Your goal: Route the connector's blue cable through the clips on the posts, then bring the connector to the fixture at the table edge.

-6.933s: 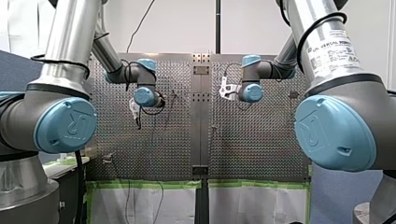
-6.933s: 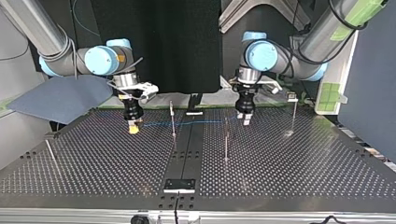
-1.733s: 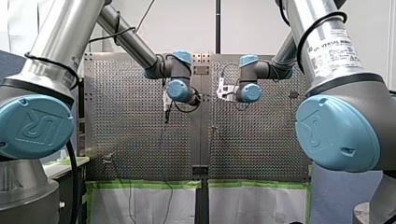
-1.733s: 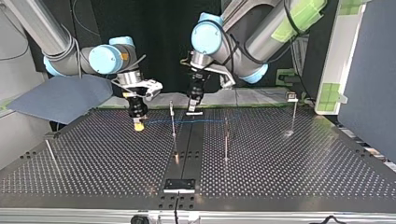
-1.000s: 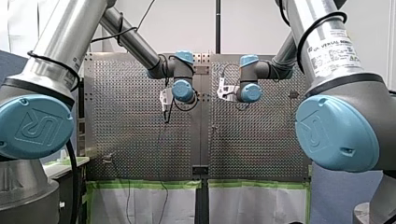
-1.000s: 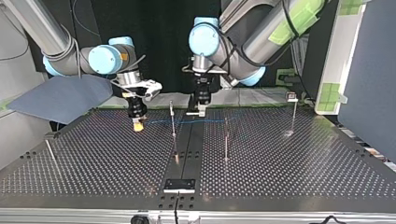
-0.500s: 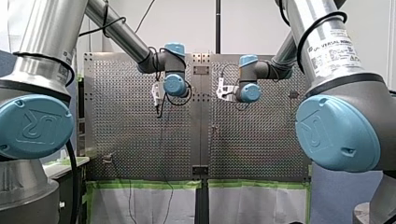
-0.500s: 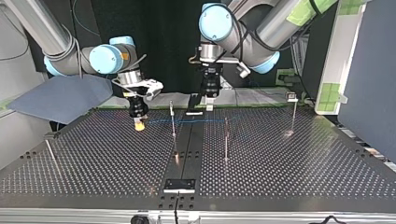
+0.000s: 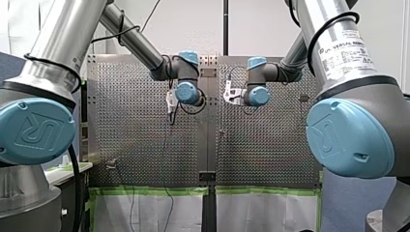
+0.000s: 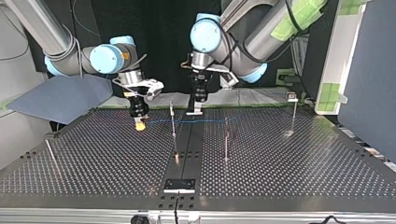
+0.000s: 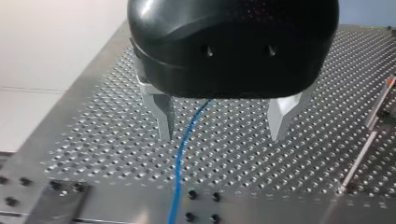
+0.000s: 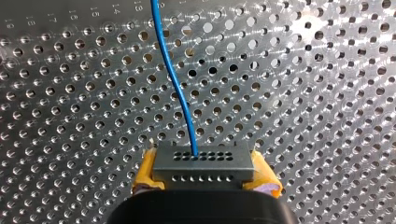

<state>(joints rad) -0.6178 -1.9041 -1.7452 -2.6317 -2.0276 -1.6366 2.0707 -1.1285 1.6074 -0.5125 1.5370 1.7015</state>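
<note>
Since half a second earlier my left pincer [image 11: 222, 133] has swung toward the top view's left; its fingers [image 11: 163, 116] stand wide astride the blue cable [image 11: 180, 172]. Grey connector [image 12: 203, 161] sits clamped between my right pincer's [image 12: 205, 176] yellow pads [image 12: 147, 175], over perforated tabletop [image 10: 289, 177], nearer the arms' edge than the fixture's [image 10: 179, 185].

Perforated table [image 10: 289, 177] carries thin posts [image 10: 226, 142] and 1 black plate [image 10: 179, 185] at the top view's bottom.
</note>
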